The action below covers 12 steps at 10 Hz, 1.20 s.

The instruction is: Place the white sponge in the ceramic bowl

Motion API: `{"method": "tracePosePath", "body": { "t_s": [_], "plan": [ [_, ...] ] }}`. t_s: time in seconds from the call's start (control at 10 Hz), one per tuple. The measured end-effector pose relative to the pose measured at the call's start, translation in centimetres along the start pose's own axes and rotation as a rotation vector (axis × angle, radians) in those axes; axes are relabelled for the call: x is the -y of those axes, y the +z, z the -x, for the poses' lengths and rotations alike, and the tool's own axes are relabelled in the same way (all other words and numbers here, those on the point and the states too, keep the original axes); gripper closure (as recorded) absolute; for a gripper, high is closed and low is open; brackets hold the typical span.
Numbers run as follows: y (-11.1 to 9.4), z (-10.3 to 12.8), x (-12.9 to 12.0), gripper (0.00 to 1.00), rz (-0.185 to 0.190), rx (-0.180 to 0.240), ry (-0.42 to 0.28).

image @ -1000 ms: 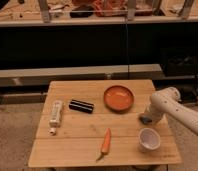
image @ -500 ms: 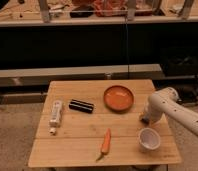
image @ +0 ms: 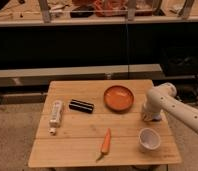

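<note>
Over the right side of the desk (image: 82, 145), just beside the ceramic bowl (image: 118, 97) and behind the white cup (image: 149, 139), my end effector (image: 151, 116) hangs low. It is shut, but whether it is pinching anything I cannot tell, and I cannot make out the white sponge.

The wood table (image: 82, 150) is looking matt. The ceramic bowl (image: 118, 98) is looking smooth. The smooth white gripper (image: 151, 116) is hanging beside it.
</note>
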Motion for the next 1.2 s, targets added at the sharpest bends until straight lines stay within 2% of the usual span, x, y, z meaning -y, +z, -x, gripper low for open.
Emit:
{"method": "tracePosePath", "body": {
  "t_s": [0.3,0.6,1.0,1.2],
  "plan": [
    [-1.8,-1.2,2.8,1.00,-0.015,-0.009,-0.012],
    [-2.4,-1.9,3.2,1.00,-0.017,-0.015,-0.017],
    [-3.0,-1.8,7.2,1.00,-0.027,-0.026,-0.038],
    [-3.2,-1.9,7.3,1.00,-0.025,-0.032,-0.045]
  ]
}}
